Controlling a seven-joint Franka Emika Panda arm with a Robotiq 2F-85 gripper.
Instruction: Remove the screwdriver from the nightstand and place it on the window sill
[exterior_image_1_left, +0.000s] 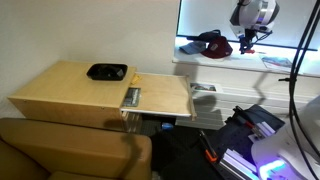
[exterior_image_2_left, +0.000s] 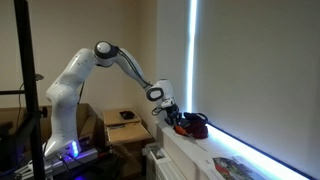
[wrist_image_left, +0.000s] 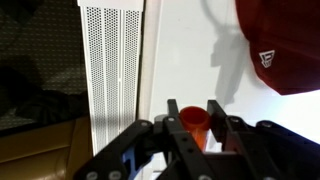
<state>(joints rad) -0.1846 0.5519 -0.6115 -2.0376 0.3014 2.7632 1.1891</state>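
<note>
My gripper (wrist_image_left: 193, 110) is shut on the screwdriver (wrist_image_left: 193, 124), whose orange-red handle shows end-on between the two fingers. It hangs above the white window sill (wrist_image_left: 185, 50). In both exterior views the gripper (exterior_image_1_left: 248, 38) (exterior_image_2_left: 170, 112) is over the window sill (exterior_image_1_left: 240, 62) (exterior_image_2_left: 222, 157), away from the light wooden nightstand (exterior_image_1_left: 70, 92) (exterior_image_2_left: 128, 126). The screwdriver is small but visible in the exterior views.
A dark red cap (wrist_image_left: 280, 40) (exterior_image_1_left: 210, 42) (exterior_image_2_left: 190, 124) lies on the sill close beside the gripper. A black object (exterior_image_1_left: 106, 71) sits on the nightstand. A white perforated grille (wrist_image_left: 110, 60) runs along the sill's edge. A brown seat (exterior_image_1_left: 60, 150) stands in front.
</note>
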